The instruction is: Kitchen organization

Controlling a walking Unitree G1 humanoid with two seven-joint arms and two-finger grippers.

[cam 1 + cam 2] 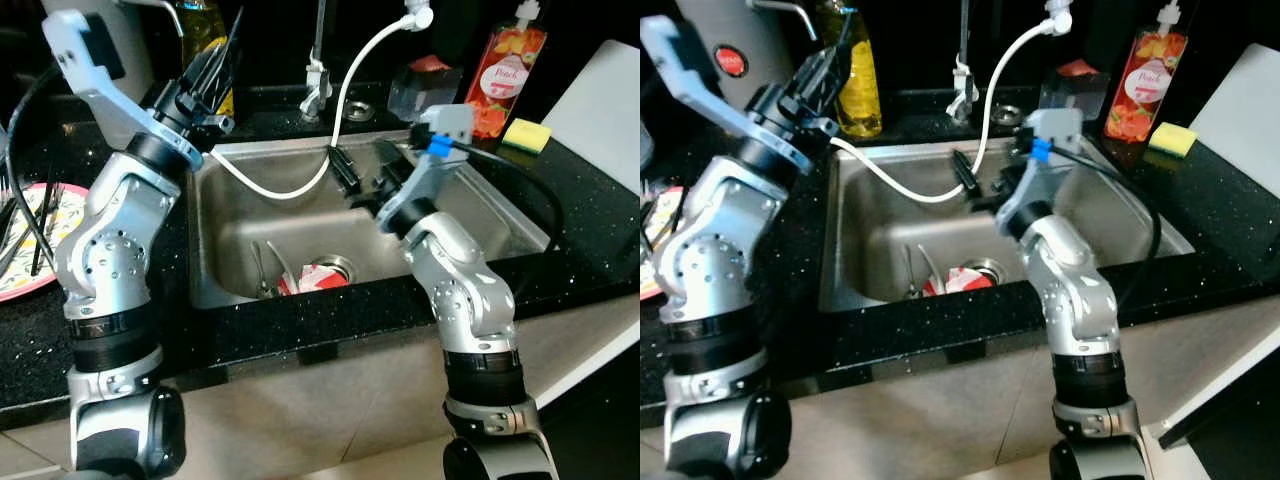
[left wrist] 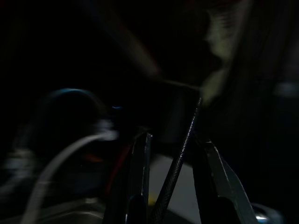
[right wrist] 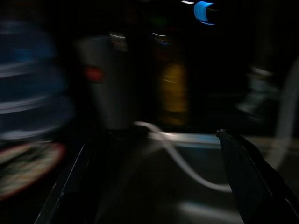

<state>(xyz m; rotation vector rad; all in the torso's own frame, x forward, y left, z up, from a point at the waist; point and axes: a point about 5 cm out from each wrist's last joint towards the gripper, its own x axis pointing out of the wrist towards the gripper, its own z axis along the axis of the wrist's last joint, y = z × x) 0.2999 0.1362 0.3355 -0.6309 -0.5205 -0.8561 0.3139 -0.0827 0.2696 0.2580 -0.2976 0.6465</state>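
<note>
Black desk [image 1: 590, 250] rings the sink [image 1: 480, 215]; my right tool [image 1: 365, 170] hangs open above it, cutlery [image 1: 262, 272] below, left tool [image 1: 215, 62] grasping a thin rod [image 2: 180, 158].

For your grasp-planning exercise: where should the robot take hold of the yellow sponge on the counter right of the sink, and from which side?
Grip the yellow sponge across its two long side faces, coming down from above. It lies flat on the black counter, its top face exposed; the red bottle stands close beside it, so a sideways approach looks crowded.
</note>
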